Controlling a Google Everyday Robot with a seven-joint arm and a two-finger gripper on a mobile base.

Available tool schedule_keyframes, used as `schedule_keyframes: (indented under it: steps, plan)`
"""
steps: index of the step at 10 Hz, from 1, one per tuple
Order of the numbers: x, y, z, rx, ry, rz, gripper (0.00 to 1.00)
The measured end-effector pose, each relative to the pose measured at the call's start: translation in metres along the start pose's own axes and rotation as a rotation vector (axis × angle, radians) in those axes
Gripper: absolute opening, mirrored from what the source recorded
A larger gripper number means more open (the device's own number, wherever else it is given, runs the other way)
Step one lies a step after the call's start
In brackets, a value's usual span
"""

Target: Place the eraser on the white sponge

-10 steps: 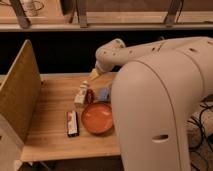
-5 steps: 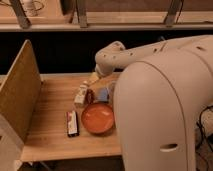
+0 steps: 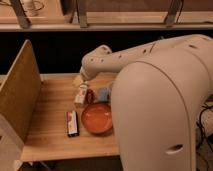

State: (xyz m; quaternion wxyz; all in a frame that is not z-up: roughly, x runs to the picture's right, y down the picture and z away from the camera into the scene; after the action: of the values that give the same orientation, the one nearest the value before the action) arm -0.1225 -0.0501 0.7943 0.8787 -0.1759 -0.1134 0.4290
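Eraser (image 3: pixel 73 123) unmoved; gripper (image 3: pixel 82 77) edged left beyond the bowl (image 3: pixel 97 118).

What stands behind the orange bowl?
Behind the bowl stand a cream block, a red thing and a blue thing, partly covered by the robot's body. The gripper is beyond the block; what lies under it is hidden.

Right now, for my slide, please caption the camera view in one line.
The gripper hangs over the back of the table; the eraser lies beside the orange bowl.
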Motion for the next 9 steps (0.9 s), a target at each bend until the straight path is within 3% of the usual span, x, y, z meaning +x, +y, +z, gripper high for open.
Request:
schedule_keyframes:
  steps: [1,6,7,9]
  plan:
    - [0.000,0.017,0.004,-0.031,-0.004,0.004,0.80]
    - [0.000,0.019,0.005,-0.036,-0.004,0.008,0.80]
    - [0.003,0.022,0.007,-0.054,0.003,0.016,0.80]
    - [0.010,0.068,0.022,-0.151,0.036,0.013,0.80]
